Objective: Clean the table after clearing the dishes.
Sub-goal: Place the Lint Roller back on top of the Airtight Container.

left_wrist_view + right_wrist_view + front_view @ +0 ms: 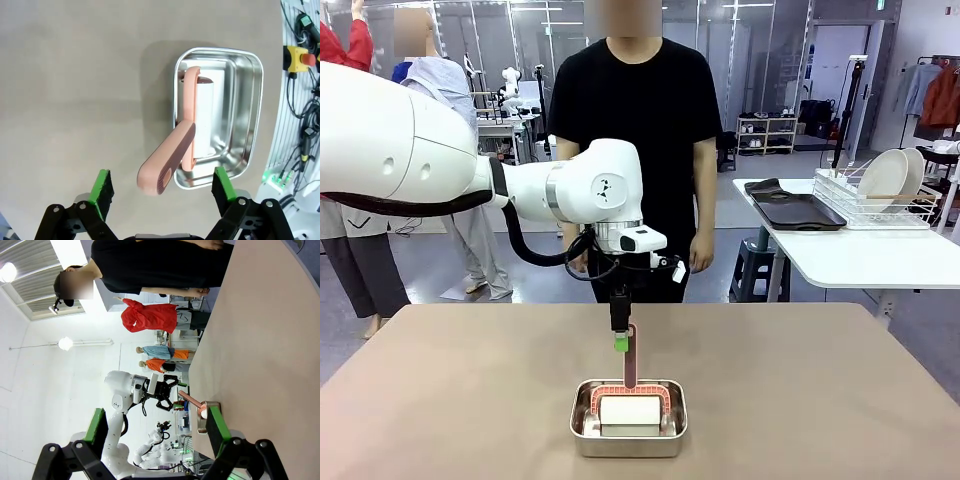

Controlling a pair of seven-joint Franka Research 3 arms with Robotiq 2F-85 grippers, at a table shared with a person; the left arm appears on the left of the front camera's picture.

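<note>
On the beige table sits a steel tin holding a lint roller, whose pink handle slants up out of it. My left gripper hangs open right over the tin. The handle's end stands between its green pads, which are spread well apart from it. My right gripper is open with nothing between its fingers, off beyond the table's edge. White plates stand in a wire rack, and dark trays lie beside it on the white side table.
A person in a black shirt stands at the far edge, hands down. The white side table stands at the back right, apart from the big table. The beige top is bare around the tin.
</note>
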